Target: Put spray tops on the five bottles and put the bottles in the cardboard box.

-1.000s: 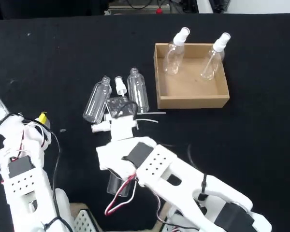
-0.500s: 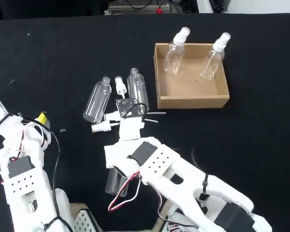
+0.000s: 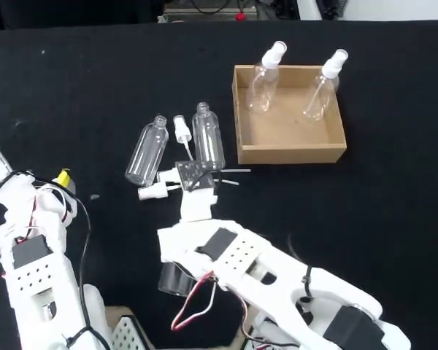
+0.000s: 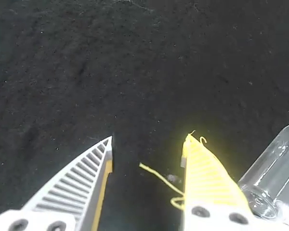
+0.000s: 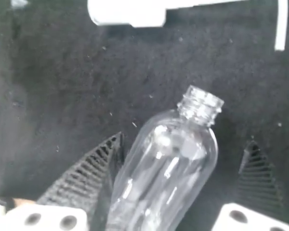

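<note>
Plainly, clear bottle [image 5: 164, 168] within spread right gripper [image 5: 186, 141]

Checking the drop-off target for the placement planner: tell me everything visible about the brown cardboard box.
The brown cardboard box is a shallow, open-topped rectangular tray, flat on the black cloth-covered table. Its walls look upright and undamaged. Inside, two clear plastic bottles with white spray tops lean against its far wall, tops poking past the rim; the floor near the front wall is bare. Nothing outside touches it.
</note>
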